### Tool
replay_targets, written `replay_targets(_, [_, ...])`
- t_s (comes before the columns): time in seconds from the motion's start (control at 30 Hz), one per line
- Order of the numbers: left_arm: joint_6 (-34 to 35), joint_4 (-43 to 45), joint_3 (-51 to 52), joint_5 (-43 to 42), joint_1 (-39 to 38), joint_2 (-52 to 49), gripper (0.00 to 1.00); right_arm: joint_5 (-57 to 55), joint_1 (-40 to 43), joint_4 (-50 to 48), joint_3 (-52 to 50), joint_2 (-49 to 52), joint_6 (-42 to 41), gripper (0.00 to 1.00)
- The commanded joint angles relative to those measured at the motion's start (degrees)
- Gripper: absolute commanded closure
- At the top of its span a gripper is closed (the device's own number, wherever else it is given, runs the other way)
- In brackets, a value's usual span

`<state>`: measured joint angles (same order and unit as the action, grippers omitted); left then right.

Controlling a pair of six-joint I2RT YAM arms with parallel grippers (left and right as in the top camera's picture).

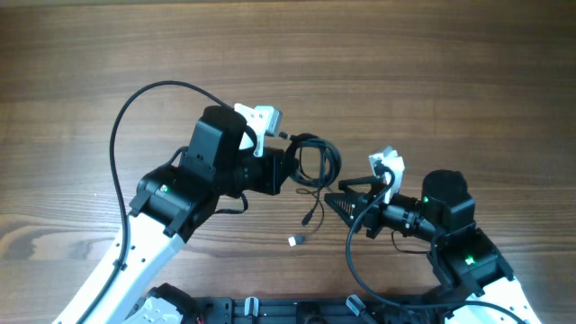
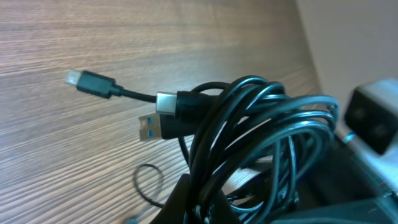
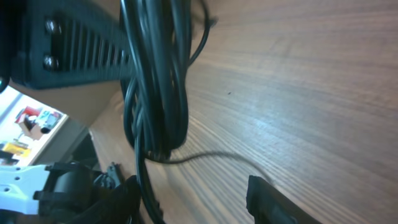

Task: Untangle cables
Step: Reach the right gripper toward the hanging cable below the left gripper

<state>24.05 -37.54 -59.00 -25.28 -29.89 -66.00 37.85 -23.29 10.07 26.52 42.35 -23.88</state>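
The cables (image 1: 317, 160) are a coiled bundle of thin black cords lifted off the table. My left gripper (image 1: 293, 169) is shut on the bundle's left side. In the left wrist view the bundle (image 2: 249, 130) is in the right half of the frame, pinched between my fingers (image 2: 199, 210). A USB-C plug (image 2: 93, 83) and a blue USB-A plug (image 2: 151, 128) stick out to the left. One loose cord hangs down to a small plug (image 1: 294, 240) on the table. My right gripper (image 1: 337, 196) is open just right of and below the bundle. In the right wrist view its fingers (image 3: 199, 205) are spread wide, with one cord running beside the left finger under the bundle (image 3: 155, 81).
The wooden table (image 1: 432, 72) stretches all around. The left arm's thick black wire (image 1: 121, 126) arcs over the table's left side. The right arm's wire (image 1: 353, 243) loops near its wrist. A black rail (image 1: 297, 310) runs along the front edge.
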Motion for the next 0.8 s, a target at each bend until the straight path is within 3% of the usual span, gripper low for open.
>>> replay_targets(0.0, [4.98,2.05,-0.26,-1.42,0.13,0.35,0.96,-0.96,-2.62,-0.44,1.22,1.92,-4.31,0.44])
replay_targets(0.23, [9.92,2.05,-0.26,3.04,0.13,-0.66,0.96,-0.59,-7.87,-5.16,1.22,5.18,-7.63,0.36])
replay_targets(0.3, [9.88,1.81,-0.26,3.56,0.13,-1.31,0.96,-2.93,-8.37,-6.8,1.22,6.16,-6.08,0.01])
replay_targets(0.47, [15.26,-0.57,-0.26,11.78,1.81,-0.17,0.96,-8.33,-8.35,-3.43,1.73,4.44,-0.63,0.0])
replay_targets(0.6, [17.75,-0.42,-0.26,12.31,7.32,3.28,0.96,-13.77,-8.35,7.37,7.89,-0.83,4.57,0.0])
replay_targets(0.77, [27.28,-2.21,-0.26,11.3,8.76,3.74,0.96,-16.65,-8.37,2.91,8.41,-1.16,6.23,0.0])
